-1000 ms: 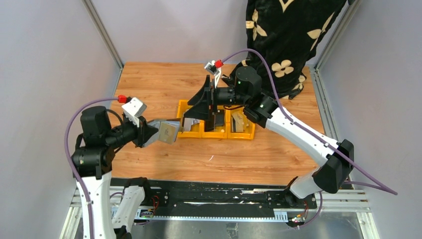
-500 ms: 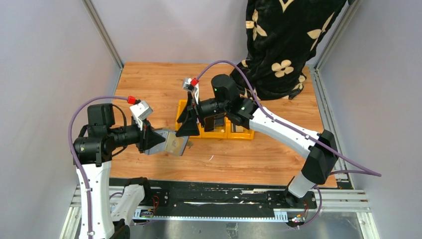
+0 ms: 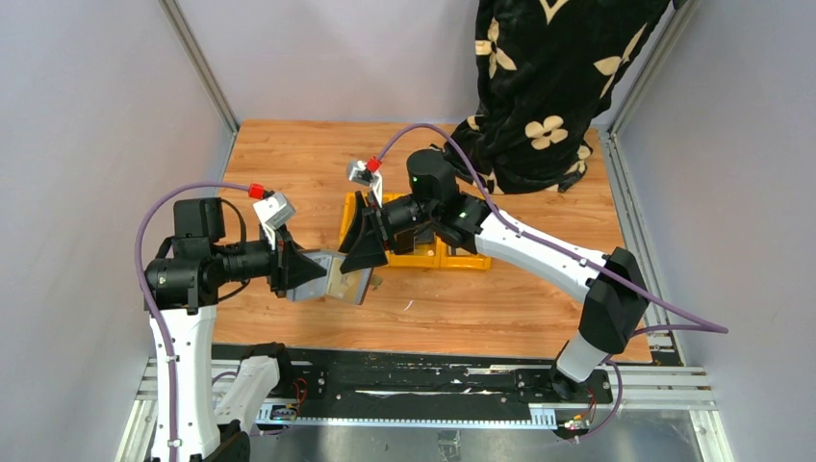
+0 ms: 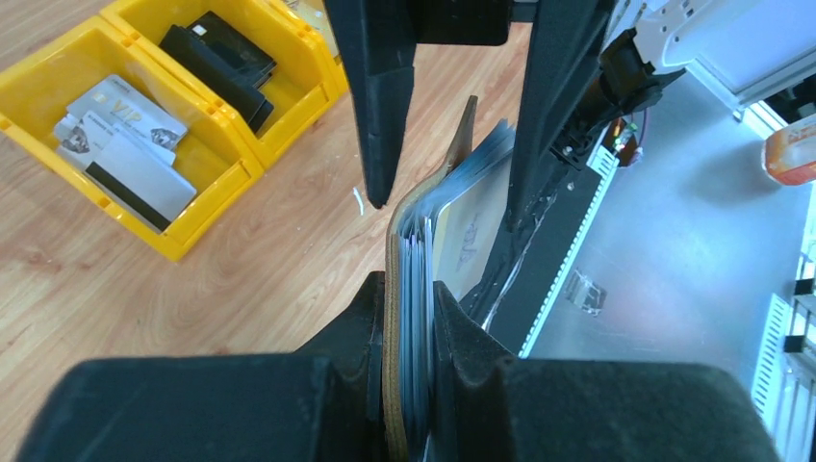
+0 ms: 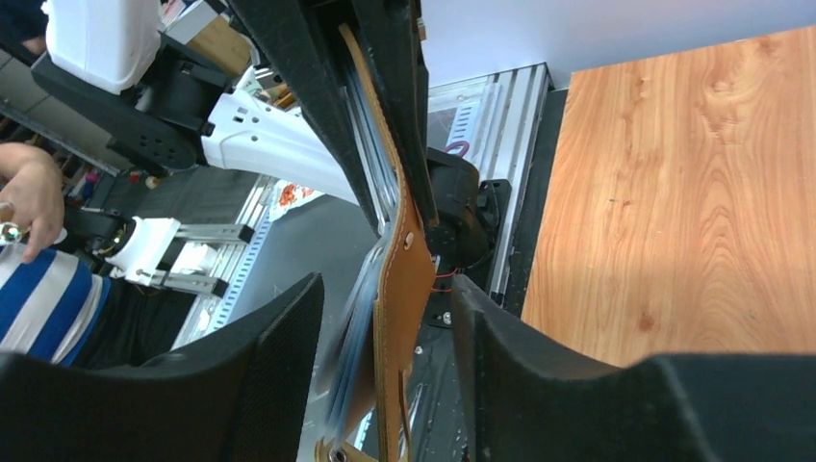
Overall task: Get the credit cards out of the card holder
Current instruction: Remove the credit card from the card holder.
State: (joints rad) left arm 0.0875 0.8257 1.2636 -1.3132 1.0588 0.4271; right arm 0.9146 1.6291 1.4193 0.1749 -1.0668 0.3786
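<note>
the left gripper (image 4: 409, 300) is clamped tight on one end of the holder (image 4: 420, 226), holding it edge-up in the air over the table (image 3: 318, 154), just near of the left end of the yellow tray (image 4: 197, 231). cards (image 4: 471, 217) show tucked inside it. the right gripper (image 5: 385, 289) straddles the holder's other end, fingers apart with a gap on each side, gripping nothing. in the tray, grey-white cards (image 4: 125, 144) lie in one bin and black cards (image 4: 216, 58) in the next.
</note>
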